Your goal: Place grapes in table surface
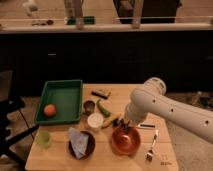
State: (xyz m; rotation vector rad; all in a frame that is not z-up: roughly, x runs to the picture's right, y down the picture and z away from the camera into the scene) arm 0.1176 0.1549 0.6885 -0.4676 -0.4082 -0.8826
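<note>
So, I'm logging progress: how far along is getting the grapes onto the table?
Done: nothing visible; no grapes lie on the bare table surface. In hand: the gripper is raised above the orange-brown bowl; I cannot make out the grapes themselves. Left: lifting them out and setting them on the wood.
</note>
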